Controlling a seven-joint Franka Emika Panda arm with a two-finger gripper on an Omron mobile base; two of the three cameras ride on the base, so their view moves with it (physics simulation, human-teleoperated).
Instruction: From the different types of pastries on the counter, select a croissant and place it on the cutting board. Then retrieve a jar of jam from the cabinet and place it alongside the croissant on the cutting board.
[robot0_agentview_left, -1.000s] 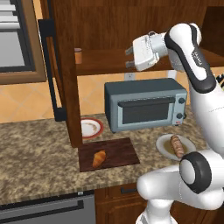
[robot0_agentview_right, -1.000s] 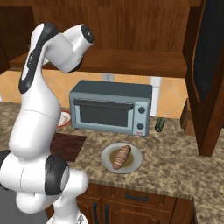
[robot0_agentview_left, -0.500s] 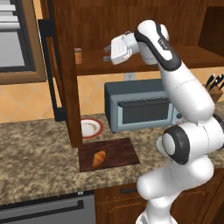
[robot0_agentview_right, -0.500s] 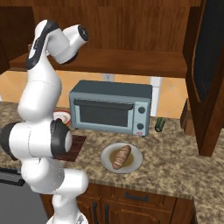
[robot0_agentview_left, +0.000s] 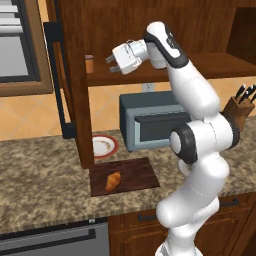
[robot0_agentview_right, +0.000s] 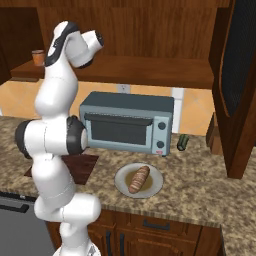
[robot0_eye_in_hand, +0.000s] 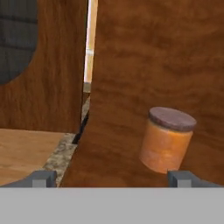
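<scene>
1. Gripper (robot0_agentview_left: 112, 64) is seen raised to the level of the cabinet (robot0_agentview_left: 210, 30) shelf, pointed left toward the jar of jam (robot0_agentview_left: 89, 64); its jaws are spread wide and nothing is grasped.
2. The jar of jam is found standing upright at the left end of the shelf, just beside the tall side panel and apart from the fingertips (robot0_eye_in_hand: 43, 177); in the hand view the jar (robot0_eye_in_hand: 167, 140) is shown near the right fingertip, not between the two.
3. The croissant (robot0_agentview_left: 113, 181) is seen lying on the cutting board (robot0_agentview_left: 135, 172), left of the board's middle.
4. The cutting board is laid on the counter (robot0_agentview_left: 35, 175), in front of a red-rimmed plate (robot0_agentview_left: 103, 146) and to the left of the grey toaster oven (robot0_agentview_left: 150, 120).
5. The striped brown pastry (robot0_agentview_right: 139, 179) is seen on a pale plate (robot0_agentview_right: 155, 181) in front of the oven, well apart from the board.
</scene>
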